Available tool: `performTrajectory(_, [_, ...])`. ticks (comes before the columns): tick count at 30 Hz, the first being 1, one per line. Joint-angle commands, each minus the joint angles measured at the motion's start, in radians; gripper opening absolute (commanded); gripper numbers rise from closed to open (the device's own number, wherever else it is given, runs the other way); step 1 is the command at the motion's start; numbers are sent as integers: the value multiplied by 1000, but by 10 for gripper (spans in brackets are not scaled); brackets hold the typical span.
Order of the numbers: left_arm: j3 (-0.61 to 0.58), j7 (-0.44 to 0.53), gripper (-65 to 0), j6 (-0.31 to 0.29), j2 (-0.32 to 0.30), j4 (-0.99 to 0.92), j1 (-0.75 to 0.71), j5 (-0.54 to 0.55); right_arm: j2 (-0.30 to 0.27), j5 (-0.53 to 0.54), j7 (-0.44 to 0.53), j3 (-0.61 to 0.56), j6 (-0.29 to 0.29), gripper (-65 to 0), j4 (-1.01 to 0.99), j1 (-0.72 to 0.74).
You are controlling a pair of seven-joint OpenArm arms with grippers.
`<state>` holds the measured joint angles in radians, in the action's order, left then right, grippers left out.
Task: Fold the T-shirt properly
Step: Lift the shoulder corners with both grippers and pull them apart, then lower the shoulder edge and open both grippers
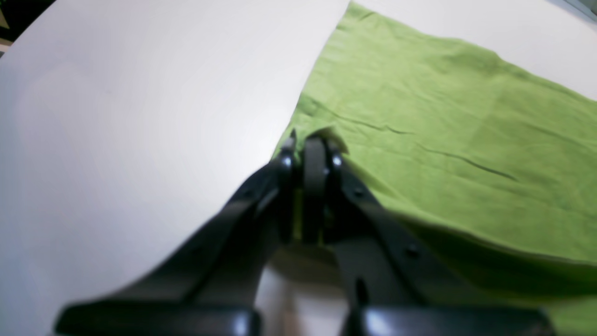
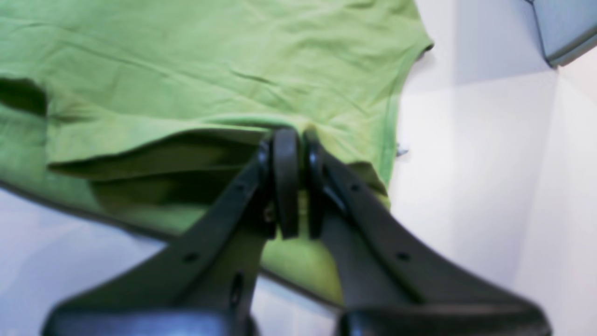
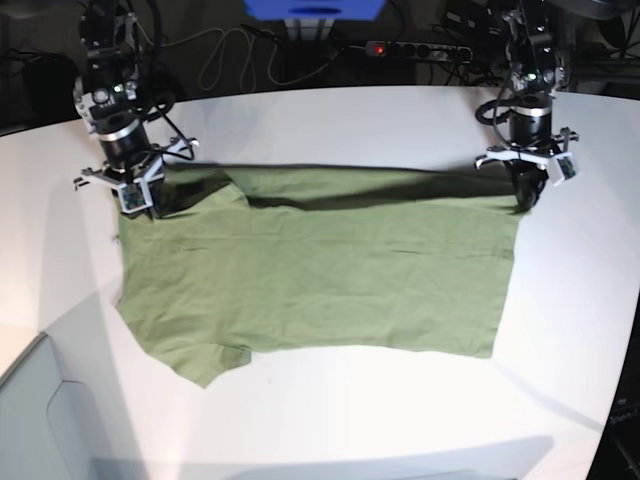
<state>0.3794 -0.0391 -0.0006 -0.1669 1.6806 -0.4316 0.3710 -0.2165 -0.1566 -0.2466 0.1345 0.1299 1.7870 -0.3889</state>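
Item: T-shirt (image 3: 320, 270), green, plain, wrinkled. Lies spread across the middle of the white surface (image 3: 330, 120), its long axis running side to side; one sleeve points toward the near left corner, the hem end toward the right edge.

Far edge: lifted off the surface at both ends and doubled slightly over, throwing a dark shadow band along the far side. Judged the start of a lengthwise fold, far edge to be carried toward the near edge.

Left gripper (image 1: 310, 140): at the hem corner, toward the far right of the surface; jaws pressed together, pinching the T-shirt's edge (image 1: 326, 135).

Right gripper (image 2: 294, 135): at the shoulder end, toward the far left; jaws pressed together, pinching a ridge of fabric (image 2: 261, 123), with a hollow pocket open beneath the raised layer.

Reason for hold: two matching pinches keep the edge taut and level, so the fold line should fall straight.

Containers: none on the surface holding anything. A grey bin-like corner (image 2: 566, 28) shows at the right wrist view's margin; contents not visible.
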Motion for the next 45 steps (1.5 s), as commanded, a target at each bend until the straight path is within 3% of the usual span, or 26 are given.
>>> performTrajectory(1, [2,31,-650,1,-10,17,18,4,-10,5,26,4,7,-649,14,0])
performTrajectory(4, [3,26,-650,4,-10,16,32,4,-10,5,26,4,7,-649,14,1])
performTrajectory(7, [10,-74,-650,4,-10,17,64,6,-10,5,25,4,7,-649,14,0])
performTrajectory(10, [11,-157,-548,7,-9,19,96,6,-11,5,-40,4,7,-635,20,5])
performTrajectory(13, [11,-169,-433,6,-9,23,101,6,-10,12,-112,4,7,-561,30,12])
performTrajectory(16, [11,-169,-323,3,-9,26,101,6,-10,12,-124,6,7,-482,37,14])
performTrajectory(19, [11,-169,-257,3,-9,26,95,6,-10,9,-121,9,7,-443,37,15])
performTrajectory(26, [68,-173,-252,1,-6,-10,87,6,-10,9,-124,27,6,-430,70,-2])
performTrajectory(32, [89,-169,-252,1,-9,-92,112,6,-10,13,-122,57,7,-278,158,-40])
performTrajectory(35, [83,-169,-251,1,-9,-121,118,6,-10,10,-122,77,7,-233,179,-64])
performTrajectory(45, [79,-175,-251,0,-7,-199,170,7,-14,7,-121,80,7,-220,175,-127])
